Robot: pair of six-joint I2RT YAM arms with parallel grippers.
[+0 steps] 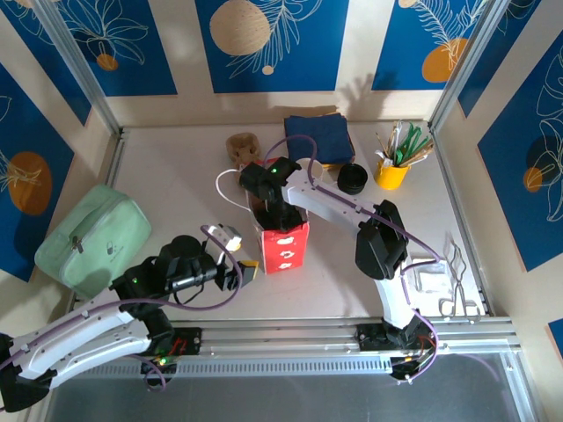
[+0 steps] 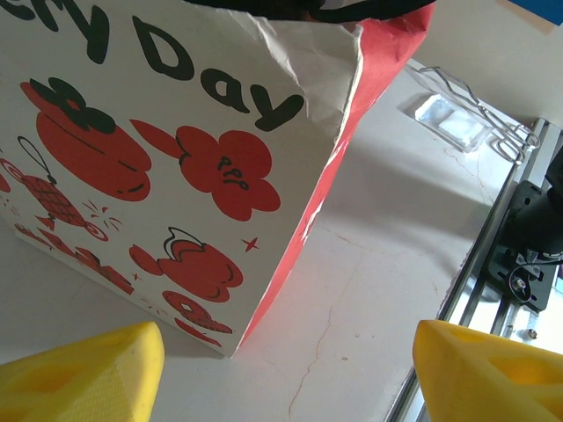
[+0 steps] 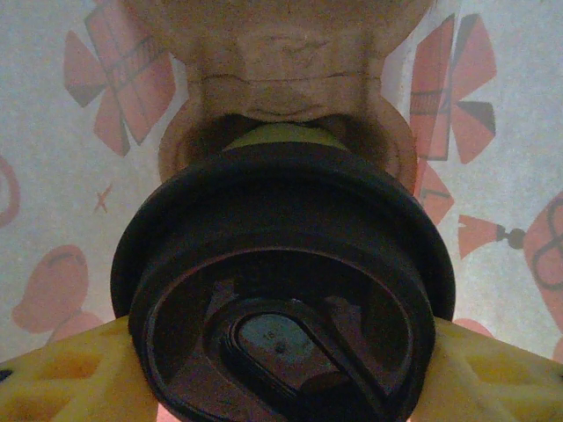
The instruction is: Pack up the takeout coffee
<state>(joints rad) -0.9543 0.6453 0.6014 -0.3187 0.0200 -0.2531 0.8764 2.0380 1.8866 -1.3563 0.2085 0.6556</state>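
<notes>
Most looks done: the right pincer point(image 3: 283, 380) pinches the black-lidded paper coffee cup point(image 3: 281, 290) inside the red-and-white paper bag point(image 1: 287, 249), so only release is left; the left pincer point(image 2: 286, 380) stands spread, empty.

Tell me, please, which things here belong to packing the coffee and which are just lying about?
Job in hand: takeout coffee with black lid; red-and-white paper bag.
Lying about: green pouch; navy napkins; stack of black lids; yellow cup of stirrers; metal tongs.
</notes>
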